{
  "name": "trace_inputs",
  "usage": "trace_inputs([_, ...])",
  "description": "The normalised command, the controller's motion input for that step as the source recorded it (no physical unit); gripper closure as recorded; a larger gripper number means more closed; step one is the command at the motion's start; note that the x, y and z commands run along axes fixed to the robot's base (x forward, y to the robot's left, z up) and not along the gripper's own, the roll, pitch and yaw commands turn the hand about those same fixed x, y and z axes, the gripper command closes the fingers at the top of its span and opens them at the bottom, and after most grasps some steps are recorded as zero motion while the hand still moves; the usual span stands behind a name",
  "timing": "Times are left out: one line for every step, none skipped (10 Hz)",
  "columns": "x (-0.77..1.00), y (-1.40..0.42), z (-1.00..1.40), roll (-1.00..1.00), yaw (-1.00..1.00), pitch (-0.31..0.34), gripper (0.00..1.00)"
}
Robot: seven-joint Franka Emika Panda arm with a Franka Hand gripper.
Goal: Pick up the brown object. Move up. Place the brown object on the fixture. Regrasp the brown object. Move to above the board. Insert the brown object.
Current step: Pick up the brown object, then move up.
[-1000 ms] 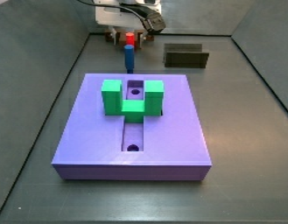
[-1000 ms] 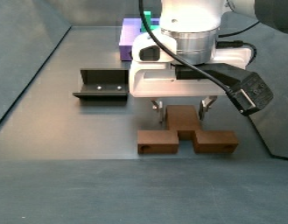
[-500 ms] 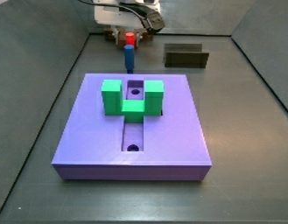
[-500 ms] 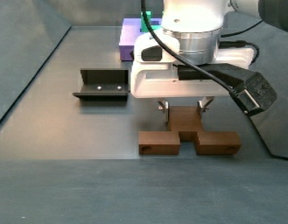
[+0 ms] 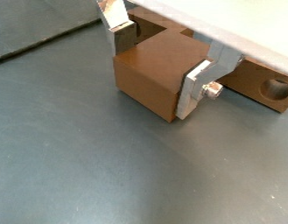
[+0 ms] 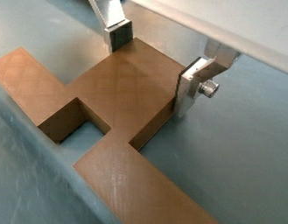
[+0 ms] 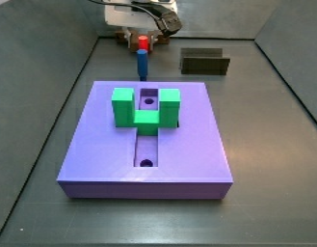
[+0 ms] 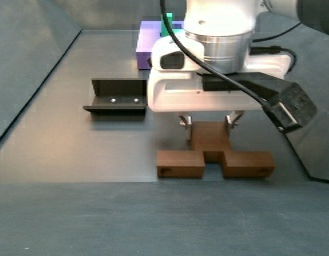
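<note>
The brown object (image 8: 182, 163) lies flat on the grey floor, a reddish-brown bar with a jutting middle block. It fills both wrist views (image 5: 156, 74) (image 6: 105, 92), and a round hole shows near one end. My gripper (image 8: 210, 124) stands straight down over it. The silver fingers sit on either side of the middle block (image 5: 158, 59) (image 6: 156, 61) and press against its sides. In a side view the gripper (image 7: 131, 37) is at the far end of the floor and the brown object shows beneath it.
The dark fixture (image 8: 116, 98) (image 7: 206, 63) stands on the floor beside the gripper. The purple board (image 7: 199, 145) (image 8: 149, 42) carries a green U-shaped block (image 7: 145, 108). A blue peg and a red peg stand between board and gripper. Walls enclose the floor.
The fingers have drawn inward onto the brown object's middle block since one second ago. The object and the arm have stayed in place.
</note>
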Motion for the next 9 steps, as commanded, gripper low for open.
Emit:
trace_inputs([0.00,0.00,0.00,0.00,0.00,0.000,1.00])
trace_inputs([0.00,0.00,0.00,0.00,0.00,0.000,1.00])
trace_inputs([0.00,0.00,0.00,0.00,0.00,0.000,1.00])
trace_inputs([0.00,0.00,0.00,0.00,0.00,0.000,1.00])
trace_inputs([0.00,0.00,0.00,0.00,0.00,0.000,1.00])
trace_inputs([0.00,0.00,0.00,0.00,0.00,0.000,1.00])
trace_inputs([0.00,0.00,0.00,0.00,0.00,0.000,1.00])
trace_inputs([0.00,0.00,0.83,0.00,0.00,0.000,1.00])
trace_inputs([0.02,-0.03,0.82,0.00,0.04,0.001,1.00])
